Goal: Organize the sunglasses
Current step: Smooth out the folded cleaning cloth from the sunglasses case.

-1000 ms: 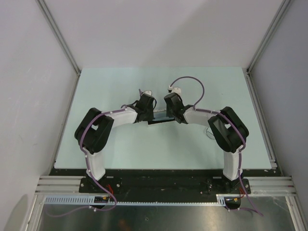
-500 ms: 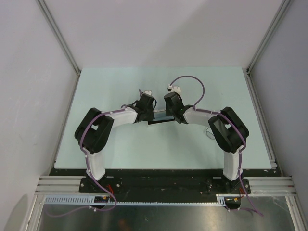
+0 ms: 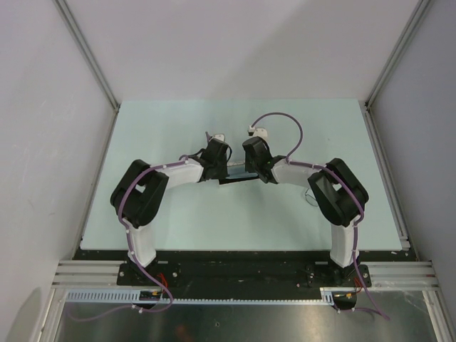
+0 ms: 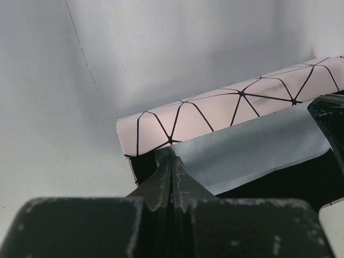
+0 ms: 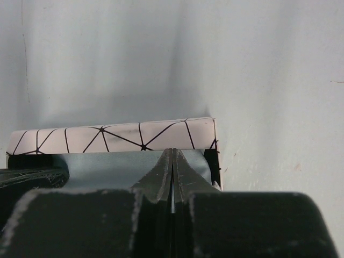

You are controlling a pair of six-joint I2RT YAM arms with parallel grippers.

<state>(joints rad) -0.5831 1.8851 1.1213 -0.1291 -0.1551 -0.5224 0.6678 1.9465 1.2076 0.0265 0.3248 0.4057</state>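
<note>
— Grey walls [image 3: 235, 43] boxed in a pale green bench [image 3: 178, 128]. From overhead the case [image 3: 239, 179] lay mid-bench between both arms, unmoved since a second before.

— The wrist cameras showed its pink, black-lined shell and a blue cloth [image 4: 252, 145]. The left end effector [image 4: 172, 167] and right end effector [image 5: 172, 159] were each pressed together at the cloth's edge.

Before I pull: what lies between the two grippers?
A pale blue cloth lying across the pink patterned case, clearest in both wrist views.

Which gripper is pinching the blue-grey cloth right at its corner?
The left gripper: its shut tips sit on the corner of the cloth. The right gripper pinches further in along the edge.
</note>
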